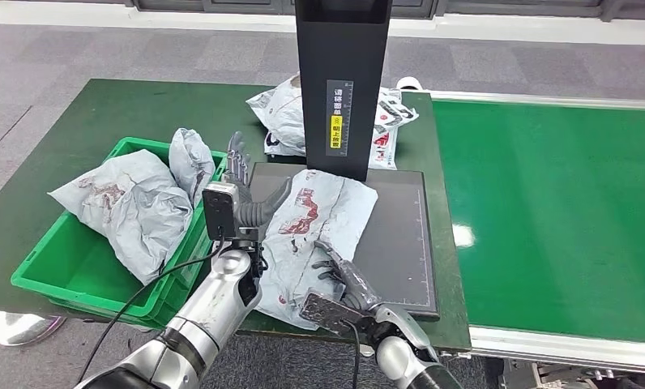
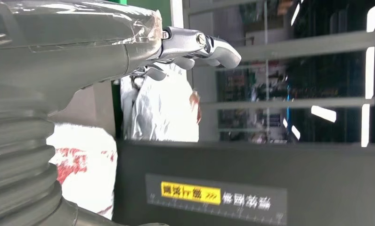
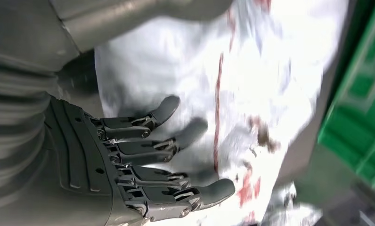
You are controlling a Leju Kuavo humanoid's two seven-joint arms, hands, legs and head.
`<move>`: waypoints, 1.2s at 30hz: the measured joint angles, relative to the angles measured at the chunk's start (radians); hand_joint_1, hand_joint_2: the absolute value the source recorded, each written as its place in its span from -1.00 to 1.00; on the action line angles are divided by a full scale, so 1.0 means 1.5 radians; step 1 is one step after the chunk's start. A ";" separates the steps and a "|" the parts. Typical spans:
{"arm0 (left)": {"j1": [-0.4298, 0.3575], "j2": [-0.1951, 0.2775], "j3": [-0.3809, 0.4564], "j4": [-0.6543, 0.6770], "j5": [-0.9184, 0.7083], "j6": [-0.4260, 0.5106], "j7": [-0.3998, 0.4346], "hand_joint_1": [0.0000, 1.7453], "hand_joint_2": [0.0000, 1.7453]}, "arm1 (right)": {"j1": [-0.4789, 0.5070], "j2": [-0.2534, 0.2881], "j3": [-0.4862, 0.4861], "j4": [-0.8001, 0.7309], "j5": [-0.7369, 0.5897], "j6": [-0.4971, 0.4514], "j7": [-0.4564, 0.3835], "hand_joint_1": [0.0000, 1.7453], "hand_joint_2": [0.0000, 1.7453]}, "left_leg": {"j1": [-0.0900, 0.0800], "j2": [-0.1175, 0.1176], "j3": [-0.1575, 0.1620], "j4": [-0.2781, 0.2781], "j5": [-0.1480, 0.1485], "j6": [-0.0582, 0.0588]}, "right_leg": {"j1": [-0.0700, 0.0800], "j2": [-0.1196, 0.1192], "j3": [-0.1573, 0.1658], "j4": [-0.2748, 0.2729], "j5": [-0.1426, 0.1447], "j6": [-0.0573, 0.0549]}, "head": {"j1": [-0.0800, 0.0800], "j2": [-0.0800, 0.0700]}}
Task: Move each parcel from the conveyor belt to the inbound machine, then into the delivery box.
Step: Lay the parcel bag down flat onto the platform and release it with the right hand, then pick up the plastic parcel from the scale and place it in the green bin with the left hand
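Head view shows a grey parcel (image 1: 315, 231) with red print lying on the dark flat platform (image 1: 396, 243) of the inbound machine, its near end drooping over the platform's front edge and the bench (image 1: 68, 162) edge toward the robot. The machine's black upright column (image 1: 341, 81) rises from the far side of the platform, just beyond the parcel's far end, so the parcel has bare platform to its right and the column closing it off behind. To the left, touching the platform's side, sits the green delivery box (image 1: 76, 284), already holding two crumpled grey parcels (image 1: 137, 203), one of them spilling over the box's left rim. Another white parcel (image 1: 283, 117) lies behind the column on the far part of the bench. To the right of the platform, past a narrow strip of bench, runs the wide green conveyor belt (image 1: 546, 219). The left hand (image 1: 250, 190) stands at the parcel's left edge, between it and the box rim, fingers spread and pointing away from the robot with the thumb lying against the parcel; it holds nothing. The right hand (image 1: 343, 279) rests on the parcel's near right portion, by the platform's front edge, fingers apart and laid on the plastic without closing around it. Right wrist view shows those dark fingers (image 3: 148, 150) splayed over the white wrapping, with the green box wall (image 3: 360, 117) beyond.
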 joint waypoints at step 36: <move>-0.123 0.036 -0.277 0.292 -0.595 -0.165 0.410 1.00 1.00 | 0.052 0.002 -0.201 -0.094 -0.294 -0.225 -0.296 -1.00 1.00 | 0.000 0.000 0.003 0.000 0.000 0.000 | 0.000 0.000 0.002 0.000 0.000 0.000 | 0.000 0.000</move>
